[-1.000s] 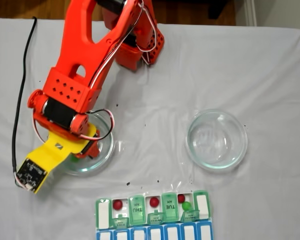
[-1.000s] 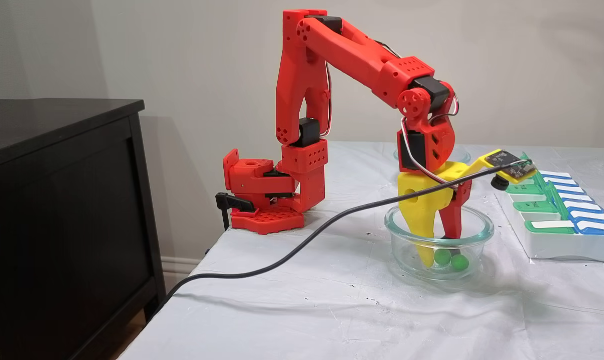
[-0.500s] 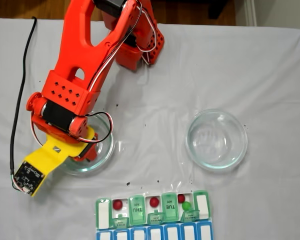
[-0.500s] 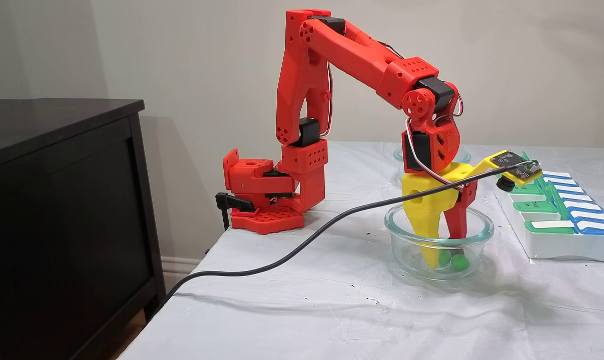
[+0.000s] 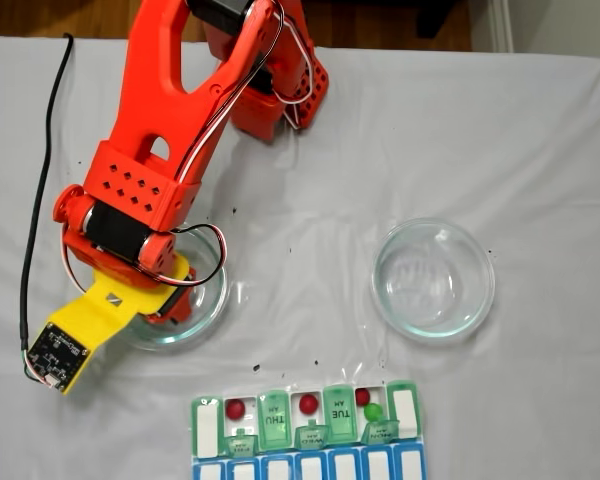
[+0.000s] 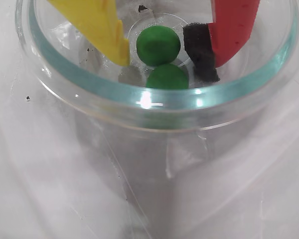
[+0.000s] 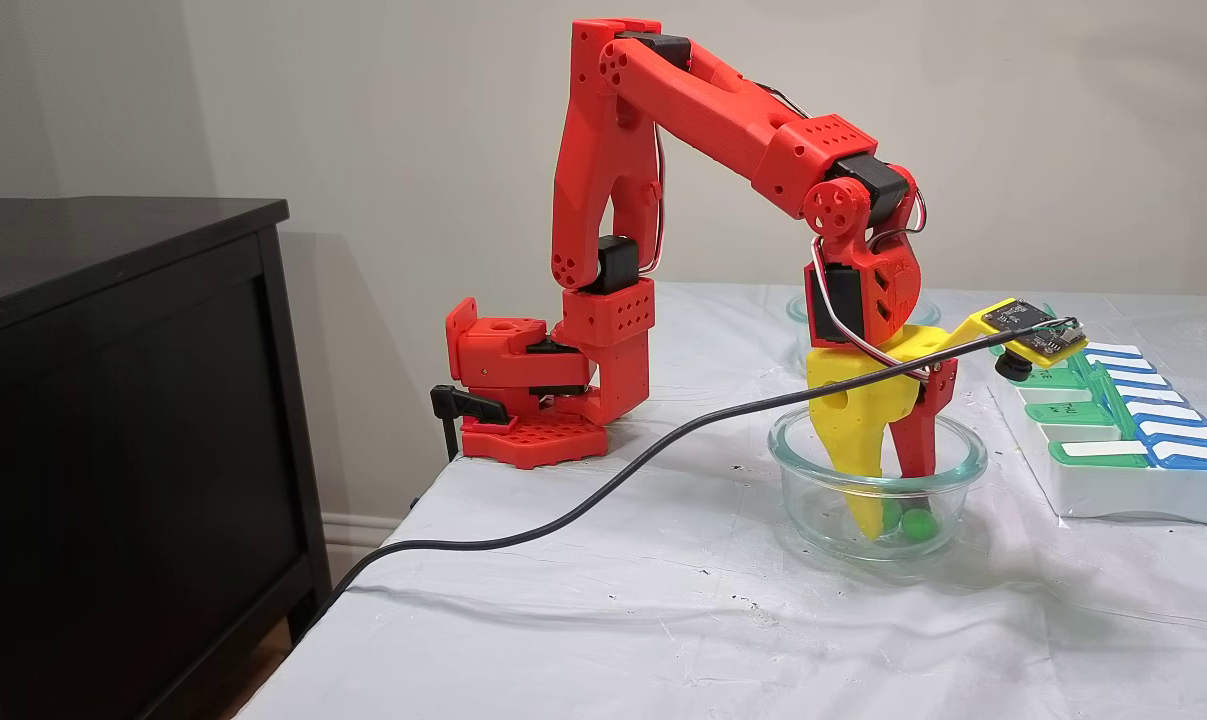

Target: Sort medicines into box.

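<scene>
Red arm's two-finger hand (image 6: 167,47), one yellow finger (image 6: 97,25) and one red finger with black foam pad (image 6: 231,27), reaches down into the round clear glass dish (image 6: 154,102) at left in a fixed view (image 5: 212,300). Hand spread, pinching nothing. Two bright green round pills lie on the dish floor: far green pill (image 6: 158,45) between the fingertips, near green pill (image 6: 166,77) touching it, just outside them. Rectangular pill organizer with translucent green AM lids and a blue-lidded row (image 5: 306,445) sits at the counter's (image 5: 310,300) near edge; its open compartments hold three dark red pills (image 5: 308,403) and one green pill (image 5: 373,411). Second clear glass dish (image 5: 433,280) at right.
</scene>
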Tool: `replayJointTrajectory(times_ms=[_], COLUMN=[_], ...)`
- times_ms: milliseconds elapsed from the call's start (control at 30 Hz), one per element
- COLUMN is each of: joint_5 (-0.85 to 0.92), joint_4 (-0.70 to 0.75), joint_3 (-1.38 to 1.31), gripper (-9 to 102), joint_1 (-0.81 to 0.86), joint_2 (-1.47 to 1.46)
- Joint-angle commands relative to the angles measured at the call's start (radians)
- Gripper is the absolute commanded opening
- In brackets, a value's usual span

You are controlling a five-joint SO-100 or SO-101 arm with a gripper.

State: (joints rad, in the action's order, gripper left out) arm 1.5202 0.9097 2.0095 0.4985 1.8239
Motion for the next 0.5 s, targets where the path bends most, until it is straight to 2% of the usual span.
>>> replayJointTrajectory(times_ms=[0, 467], joint_5=[-0.002, -0.008], joint_4=[0.008, -0.002], joint_3=[-0.018, -0.005], gripper=[20, 18], joint_1=[-0.006, -0.015], joint_2=[0.017, 0.015])
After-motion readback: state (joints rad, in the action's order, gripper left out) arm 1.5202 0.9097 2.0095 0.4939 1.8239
